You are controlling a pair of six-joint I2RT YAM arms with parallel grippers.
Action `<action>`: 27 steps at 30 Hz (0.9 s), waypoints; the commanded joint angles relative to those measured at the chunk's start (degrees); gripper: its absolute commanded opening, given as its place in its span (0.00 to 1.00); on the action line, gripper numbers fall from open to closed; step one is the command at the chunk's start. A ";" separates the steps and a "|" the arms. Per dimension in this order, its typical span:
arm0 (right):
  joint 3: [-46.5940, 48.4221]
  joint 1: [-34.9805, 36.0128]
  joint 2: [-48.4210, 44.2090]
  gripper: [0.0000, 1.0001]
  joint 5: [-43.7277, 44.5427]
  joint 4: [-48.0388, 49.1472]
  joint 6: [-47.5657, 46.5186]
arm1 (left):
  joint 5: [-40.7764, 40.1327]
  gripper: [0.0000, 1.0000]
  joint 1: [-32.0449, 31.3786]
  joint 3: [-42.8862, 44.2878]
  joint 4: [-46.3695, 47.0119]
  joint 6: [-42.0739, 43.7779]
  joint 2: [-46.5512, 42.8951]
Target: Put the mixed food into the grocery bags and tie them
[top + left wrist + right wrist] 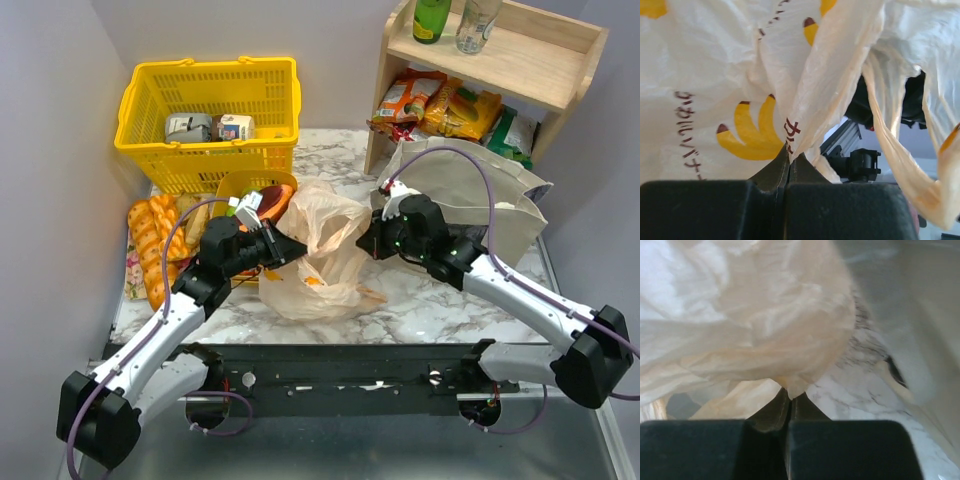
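The peach plastic grocery bag [320,255] with yellow fruit prints sits mid-table between both arms. My left gripper [292,250] is shut on a fold of the bag's left side, and the printed film [740,90] fills the left wrist view above the pinching fingertips [782,167]. From the other side my right gripper [368,240] is shut on the bag's right edge, its fingertips [782,407] nipping the plastic [765,330]. Behind the right arm stands the beige canvas tote [470,190]. Inside the peach bag, no food shows through the film. Some of the mixed food is in view.
A yellow shopping basket [210,150] holding small boxes stands at the back left, a smaller yellow tray [250,185] in front of it. Braided bread loaves [150,245] lie at the left. A wooden shelf [500,60] with snack packets and bottles stands at the back right.
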 commanded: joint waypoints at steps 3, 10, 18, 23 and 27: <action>3.77 -0.11 -5.53 0.02 19.42 -18.62 -9.40 | -0.62 0.00 0.79 0.06 -3.54 0.23 0.87; 4.30 -3.53 -7.11 0.01 24.27 -29.10 -14.24 | 0.34 0.00 1.06 1.12 -7.16 3.31 3.16; 9.48 -3.71 -4.48 0.01 20.92 -31.39 -15.82 | -8.75 0.47 1.15 12.25 -20.06 18.92 3.08; 14.14 -4.59 -5.18 0.02 23.30 -34.46 -19.86 | -21.70 0.99 2.11 21.41 -29.65 28.61 1.13; 15.64 -5.47 -4.83 0.02 21.64 -34.56 -20.92 | -27.50 0.99 5.09 26.34 -33.26 32.49 2.37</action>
